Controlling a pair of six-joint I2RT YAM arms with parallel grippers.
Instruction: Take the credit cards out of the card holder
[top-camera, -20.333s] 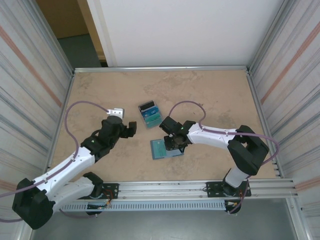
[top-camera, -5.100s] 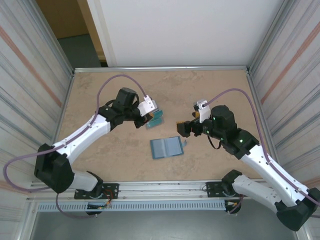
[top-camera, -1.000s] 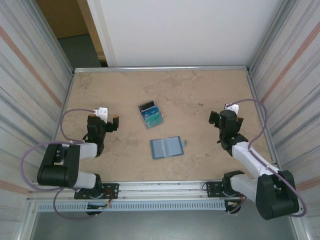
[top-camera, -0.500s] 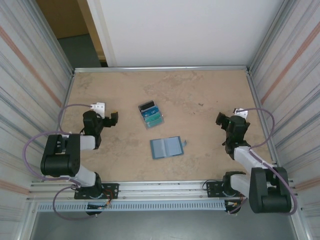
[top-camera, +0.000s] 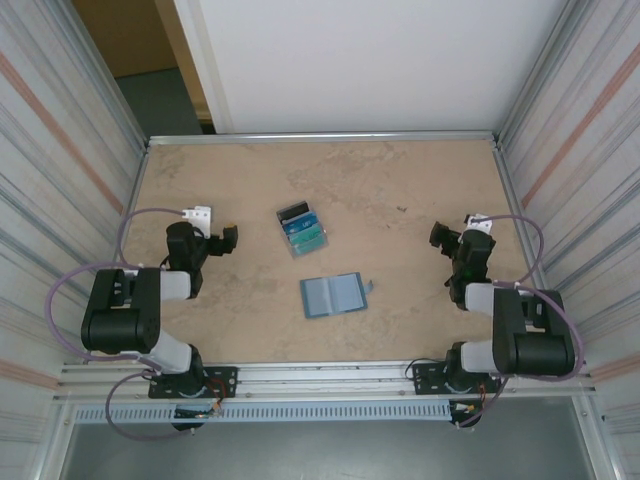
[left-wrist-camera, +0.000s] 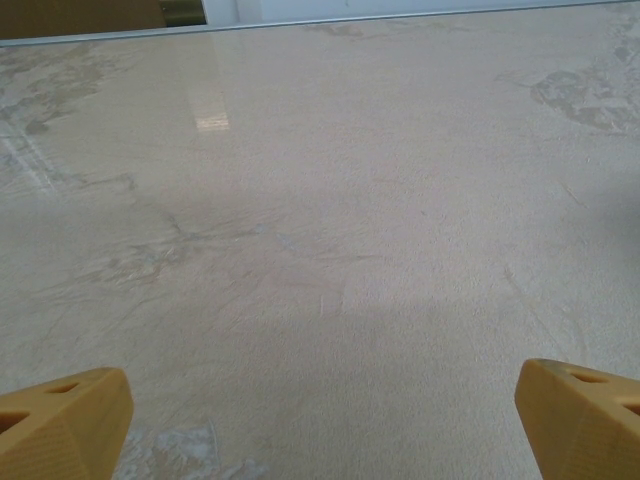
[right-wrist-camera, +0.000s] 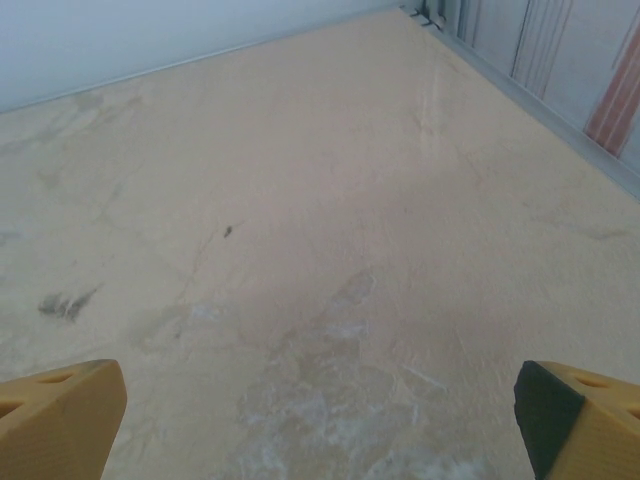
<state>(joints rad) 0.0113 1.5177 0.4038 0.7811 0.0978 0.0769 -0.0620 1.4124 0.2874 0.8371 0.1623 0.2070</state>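
step is judged as parking: the left gripper (top-camera: 227, 240) and right gripper (top-camera: 439, 237) are being held low at either side of the table (top-camera: 400, 190), jaws wide and empty. they are best being steered well apart from the open card holder (top-camera: 335, 295) lying mid-table and the credit cards (top-camera: 301, 230) fanned just beyond it, apparently already out. the beige marbled top is being enclosed by ribbed metal side walls (top-camera: 60, 150) and a white back wall (top-camera: 360, 60).

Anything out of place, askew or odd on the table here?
Nothing stands out. The card holder lies open and flat; the credit cards sit in a neat overlapping fan just beyond it, not touching it.
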